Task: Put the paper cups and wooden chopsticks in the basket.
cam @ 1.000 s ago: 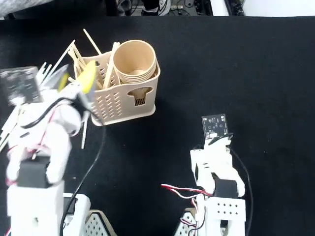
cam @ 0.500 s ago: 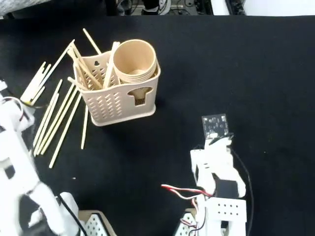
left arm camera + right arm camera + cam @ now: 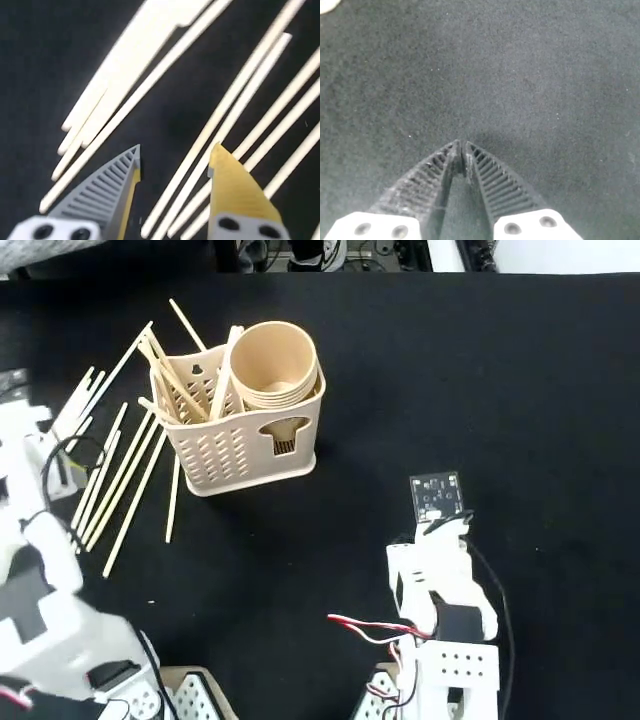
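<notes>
Overhead look at a black table [image 3: 500, 390] with a slotted beige basket [image 3: 250, 445] as the anchor. Inside the basket, on its right side, a nested stack of paper cups [image 3: 273, 360], upright and already home. In the basket's left part, several wooden chopsticks [image 3: 170, 380], leaning out over the rim and fanned away from the cups, probably resting as dropped.

Just left of the basket, loose chopsticks [image 3: 115, 480] lying flat on the table, roughly parallel and slanting up toward the basket's far-left corner. Judged to be the remaining work.

Farther left of the basket, beyond those sticks, the left arm [image 3: 35, 530], bent forward over them. Seen from its wrist, the left gripper [image 3: 176, 150] aimed down at the table, jaws spread wide, a few sticks running across the gap beneath, nothing pinched. Likely lined up that way for a pick.

Well right of the basket and nearer the robot's base, the right arm [image 3: 440, 570], folded low as if parked. Right gripper [image 3: 461, 146] with tips pressed together, empty, nose toward bare table.
</notes>
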Action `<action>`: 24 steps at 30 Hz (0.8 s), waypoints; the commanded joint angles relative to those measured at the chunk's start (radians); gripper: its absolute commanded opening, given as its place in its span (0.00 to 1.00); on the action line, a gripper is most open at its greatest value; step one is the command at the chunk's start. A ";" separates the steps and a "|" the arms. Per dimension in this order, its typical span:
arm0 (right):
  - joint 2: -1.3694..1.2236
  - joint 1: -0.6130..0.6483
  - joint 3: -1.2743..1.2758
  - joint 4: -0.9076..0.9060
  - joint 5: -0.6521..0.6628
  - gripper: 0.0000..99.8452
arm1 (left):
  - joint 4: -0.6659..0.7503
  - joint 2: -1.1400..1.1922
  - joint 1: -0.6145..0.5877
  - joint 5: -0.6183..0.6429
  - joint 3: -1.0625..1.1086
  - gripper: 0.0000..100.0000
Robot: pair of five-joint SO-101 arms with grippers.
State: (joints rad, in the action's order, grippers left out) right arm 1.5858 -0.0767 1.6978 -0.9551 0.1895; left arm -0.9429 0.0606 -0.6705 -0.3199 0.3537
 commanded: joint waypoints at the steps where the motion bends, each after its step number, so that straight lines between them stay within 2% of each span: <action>1: 0.010 0.012 -0.002 -0.003 0.005 0.01 | 0.009 0.164 0.076 -0.054 -0.229 0.22; 4: 0.010 0.012 -0.002 -0.003 0.005 0.01 | 0.005 0.304 0.120 -0.054 -0.389 0.22; 12: 0.010 0.012 -0.002 -0.003 0.005 0.01 | -0.187 0.658 0.197 -0.054 -0.805 0.21; 16: 0.010 0.012 -0.002 -0.003 0.005 0.01 | -0.247 0.825 0.186 -0.054 -0.969 0.07; 17: 0.010 0.012 -0.002 -0.003 0.005 0.01 | -0.275 0.859 0.185 -0.054 -1.007 0.03; 24: 0.010 0.012 -0.002 -0.003 0.005 0.01 | -0.600 0.921 0.188 -0.054 -1.291 0.03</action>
State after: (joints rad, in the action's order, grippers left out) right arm 1.5858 -0.0767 1.6978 -0.9551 0.1895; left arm -1.3832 0.9689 -0.4680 -0.3659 -0.7864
